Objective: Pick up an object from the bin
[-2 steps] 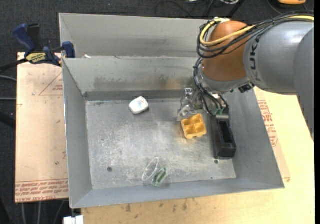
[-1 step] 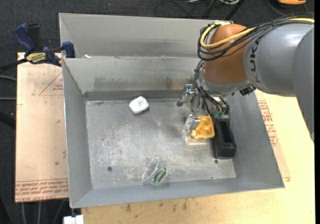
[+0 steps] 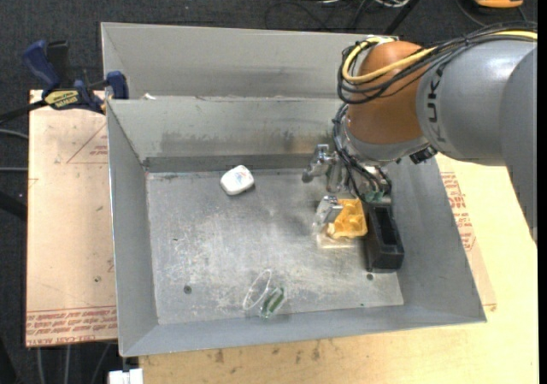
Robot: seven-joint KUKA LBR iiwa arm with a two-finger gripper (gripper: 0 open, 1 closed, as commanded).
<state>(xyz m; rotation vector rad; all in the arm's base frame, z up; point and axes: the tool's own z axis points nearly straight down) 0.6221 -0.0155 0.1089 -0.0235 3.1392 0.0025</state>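
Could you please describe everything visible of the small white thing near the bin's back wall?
The small white thing is a rounded, smooth, plastic-looking lump, slightly oblong. It lies on the bin floor just before the back wall, left of centre, alone, touching nothing but the floor.

- Small white rounded lump (image 3: 238, 180), close to the back wall.
- Clear curved piece with green inside (image 3: 265, 295), near the front wall.
- Black rectangular block (image 3: 382, 241), right side.

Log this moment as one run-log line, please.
gripper: over yellow crumpled item, right side of grey metal bin | adjacent: black rectangular block | elsewhere: white rounded piece, clear plastic piece
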